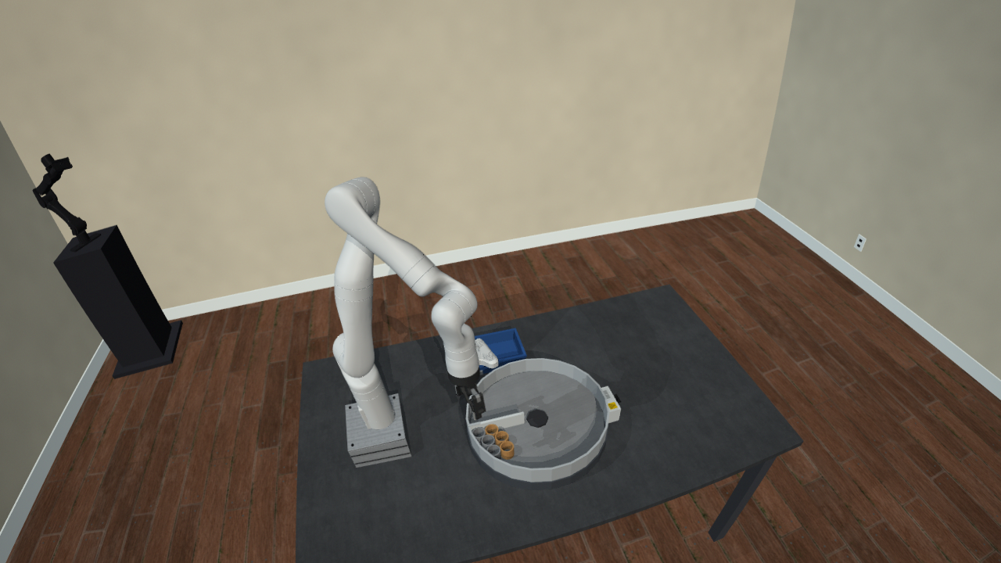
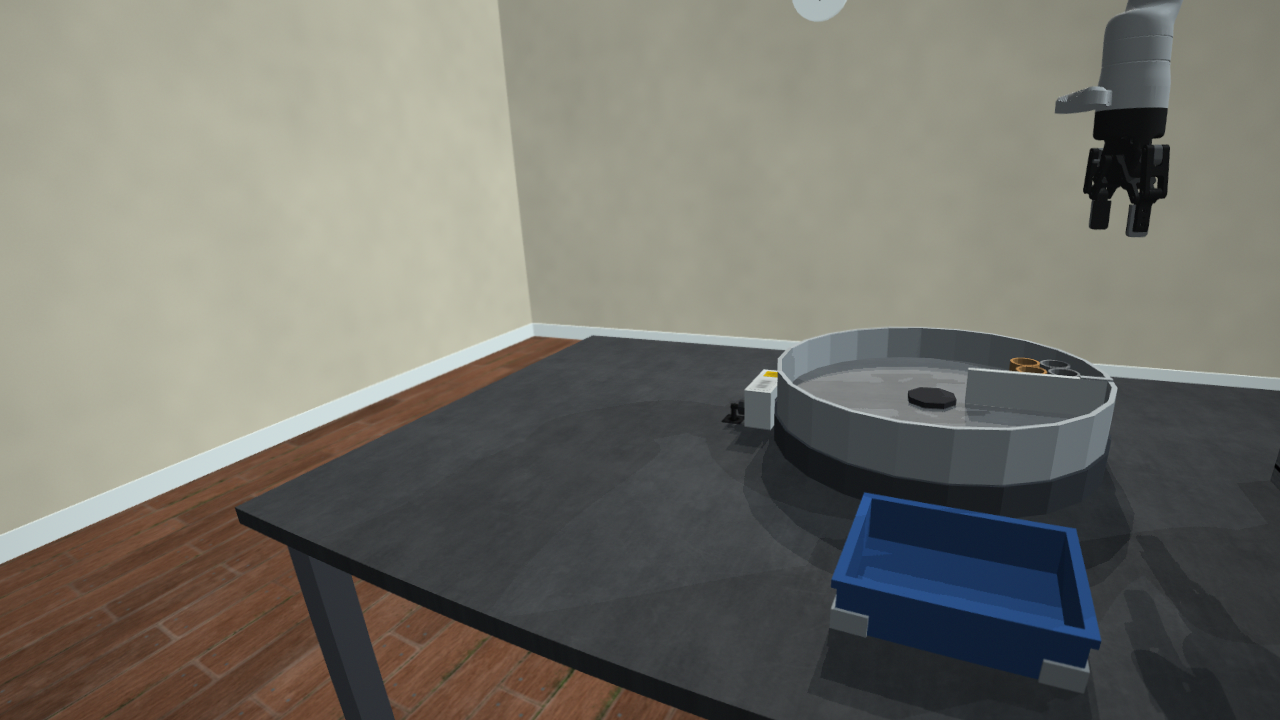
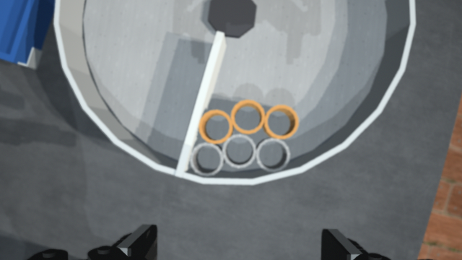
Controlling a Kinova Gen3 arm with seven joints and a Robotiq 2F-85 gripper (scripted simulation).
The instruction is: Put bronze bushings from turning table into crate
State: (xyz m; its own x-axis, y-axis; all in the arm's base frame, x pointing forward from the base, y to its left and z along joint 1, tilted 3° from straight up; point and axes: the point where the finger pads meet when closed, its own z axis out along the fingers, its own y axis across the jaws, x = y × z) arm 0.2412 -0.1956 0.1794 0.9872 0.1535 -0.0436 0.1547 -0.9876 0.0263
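Three bronze bushings [image 3: 247,102] [image 1: 507,453] stand side by side on the turning table [image 3: 253,181] [image 1: 539,467] [image 2: 904,447], the left one close to the divider. Three steel bushings [image 3: 239,166] stand in a row between them and the rim. In the exterior view the divider partly hides the group. The blue crate [image 2: 966,617] [image 1: 505,344] [image 3: 22,32] stands beside the turning table; no bushing shows in it. My gripper [image 1: 477,414] [image 2: 1117,225] [image 3: 238,245] is open and empty, pointing down, high above the turning table's edge near the bushings.
A white upright divider [image 3: 202,101] [image 2: 1020,394] runs from near the black hub [image 3: 232,16] [image 1: 536,417] to the raised rim. A white box with a yellow label [image 1: 611,404] [image 2: 760,402] sits on the turning table's outer side, opposite the arm's base.
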